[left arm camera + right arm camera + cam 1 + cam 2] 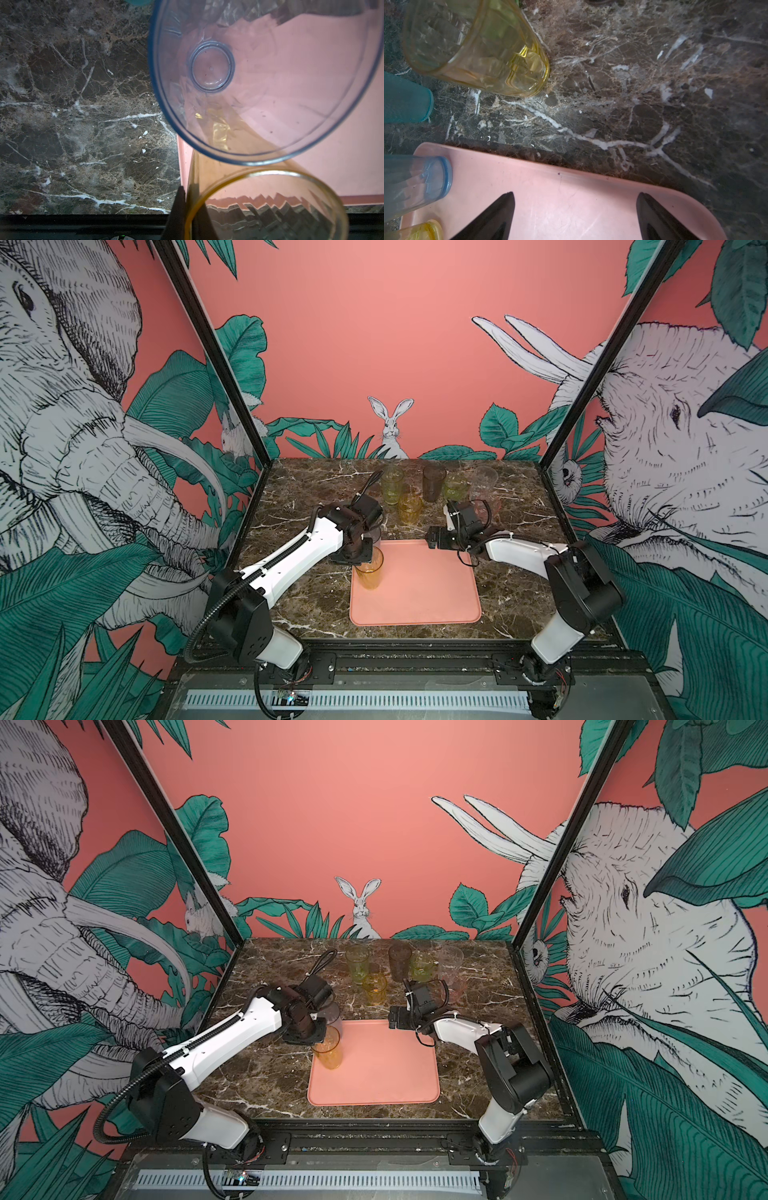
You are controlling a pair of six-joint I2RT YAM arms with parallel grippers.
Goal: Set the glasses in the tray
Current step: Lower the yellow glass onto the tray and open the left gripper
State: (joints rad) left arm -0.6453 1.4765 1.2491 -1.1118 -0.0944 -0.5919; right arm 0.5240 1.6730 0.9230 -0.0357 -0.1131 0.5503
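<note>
Left gripper [188, 207] is clamped tight on the rim of a tall amber see-through plastic tumbler [369, 572], one finger inside and one outside. The tumbler hangs upright below it in a corner of the flat salmon-pink tray [415, 605]. Just beyond those fingers a clear blue-tinted tumbler [212, 68] is on the tray too. Right gripper [575, 195] is spread wide with nothing in it over the tray's edge. A short yellow faceted tumbler [477, 47] stands just past it on the dark marble tabletop [633, 93].

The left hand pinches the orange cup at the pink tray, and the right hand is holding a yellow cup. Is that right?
Not quite. The right gripper holds nothing: the right wrist view shows its jaws wide apart over the pink tray, with no cup between them. The left gripper does pinch the orange cup at the tray.
</note>
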